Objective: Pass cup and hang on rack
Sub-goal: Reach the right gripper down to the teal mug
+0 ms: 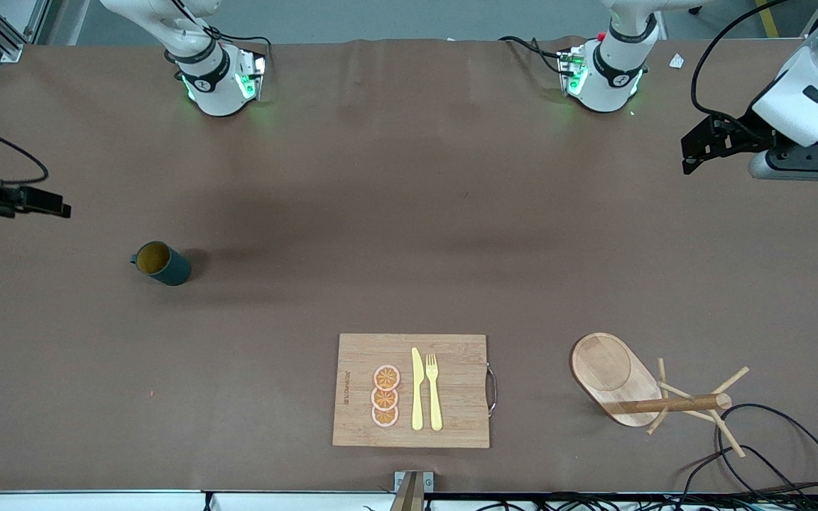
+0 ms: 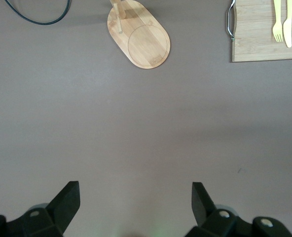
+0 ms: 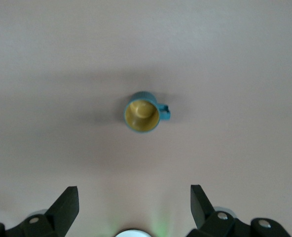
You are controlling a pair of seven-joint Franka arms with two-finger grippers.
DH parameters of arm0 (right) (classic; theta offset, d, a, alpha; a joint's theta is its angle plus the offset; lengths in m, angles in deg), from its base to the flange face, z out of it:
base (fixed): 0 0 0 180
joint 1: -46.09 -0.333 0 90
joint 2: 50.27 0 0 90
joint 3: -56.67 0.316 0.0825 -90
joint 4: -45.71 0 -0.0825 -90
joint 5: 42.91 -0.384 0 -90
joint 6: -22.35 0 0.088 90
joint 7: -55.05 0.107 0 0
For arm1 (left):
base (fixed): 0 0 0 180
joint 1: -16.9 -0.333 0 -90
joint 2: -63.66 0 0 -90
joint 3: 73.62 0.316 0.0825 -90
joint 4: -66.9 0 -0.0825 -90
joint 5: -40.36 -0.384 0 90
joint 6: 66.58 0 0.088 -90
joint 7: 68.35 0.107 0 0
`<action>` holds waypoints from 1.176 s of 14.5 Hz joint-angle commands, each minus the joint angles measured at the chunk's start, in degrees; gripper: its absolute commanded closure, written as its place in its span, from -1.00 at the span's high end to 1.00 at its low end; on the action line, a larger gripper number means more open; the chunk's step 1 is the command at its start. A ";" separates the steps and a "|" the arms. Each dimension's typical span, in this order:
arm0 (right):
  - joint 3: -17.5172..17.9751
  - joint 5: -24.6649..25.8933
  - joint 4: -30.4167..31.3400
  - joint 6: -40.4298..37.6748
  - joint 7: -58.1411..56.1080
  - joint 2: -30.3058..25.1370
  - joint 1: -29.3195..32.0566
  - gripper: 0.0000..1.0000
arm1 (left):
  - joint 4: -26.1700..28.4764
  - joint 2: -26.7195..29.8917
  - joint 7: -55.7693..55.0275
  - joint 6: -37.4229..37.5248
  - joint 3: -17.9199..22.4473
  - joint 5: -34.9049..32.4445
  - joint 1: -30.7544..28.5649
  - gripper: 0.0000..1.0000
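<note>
Cup (image 1: 161, 263) stands upright on the brown tabletop (image 1: 380, 213) toward the right arm's end, its yellowish inside showing and its small handle on the side toward that end's edge. Nothing touches it. The rack (image 1: 636, 387) stands upright near the front edge toward the left arm's end, its oval base (image 2: 139, 33) flat on the table and its pole standing up with thin pegs sticking out around it. Between the two along the front edge, a wooden cutting board (image 1: 412, 390) carries three orange slices (image 1: 385, 396), a yellow knife (image 1: 417, 389) and a yellow fork (image 1: 434, 390). Black cables (image 1: 771, 440) loop at the front corner just beside the rack. The left gripper (image 2: 135, 202) hangs over bare tabletop with its fingers spread wide and nothing between them. The right gripper (image 3: 134, 202) hangs over the tabletop near the cup, fingers likewise apart and holding nothing. Both arm bases stand along the table's edge farthest from the front camera.
</note>
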 commanded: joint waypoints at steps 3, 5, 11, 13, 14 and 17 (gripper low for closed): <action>0.76 -1.38 14.30 16.54 -12.53 0.79 3.52 1.00 | -0.79 0.06 -0.68 0.71 -0.64 0.07 -0.05 1.00; 0.76 -1.38 19.94 23.50 -15.87 0.96 3.60 1.00 | -0.79 0.15 -0.68 1.93 -0.82 0.06 -0.23 1.00; 1.11 -1.38 31.90 37.47 -19.21 2.98 1.33 1.00 | -1.23 -0.20 -0.59 1.77 -0.47 -0.02 -0.67 1.00; 1.11 -1.38 32.71 40.05 -21.76 4.99 1.32 1.00 | -1.23 -0.37 -0.77 1.68 -0.38 0.06 -0.67 1.00; 1.11 -1.38 32.71 41.01 -22.82 5.88 1.32 1.00 | -1.23 -0.46 -0.77 1.68 -0.38 0.06 -0.67 1.00; 1.03 -1.38 32.62 42.07 -24.23 7.81 1.67 1.00 | -1.23 -0.38 -0.77 1.68 -0.20 0.06 -0.41 1.00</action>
